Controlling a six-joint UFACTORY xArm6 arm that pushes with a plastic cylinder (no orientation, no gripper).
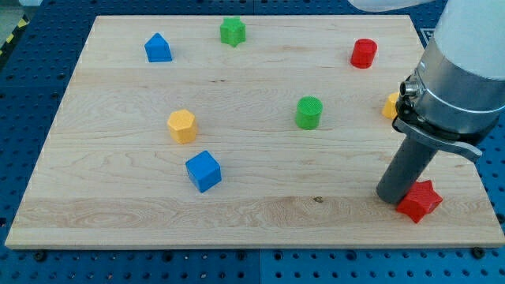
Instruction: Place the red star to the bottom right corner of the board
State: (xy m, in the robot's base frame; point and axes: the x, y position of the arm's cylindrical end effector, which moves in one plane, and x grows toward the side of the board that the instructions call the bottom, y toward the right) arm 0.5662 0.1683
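The red star (420, 200) lies near the board's bottom right corner, close to the right edge and a little above the bottom edge. My tip (391, 196) rests on the wooden board (252, 213) right against the star's left side, touching it or nearly so. The rod rises up and to the right into the grey arm body at the view's right edge.
Other blocks on the board: a red cylinder (364, 53) at top right, a yellow block (391, 105) partly hidden behind the arm, a green cylinder (309, 112), a green star (233, 31), a blue house-shaped block (158, 48), a yellow hexagon (182, 125), a blue cube (203, 170).
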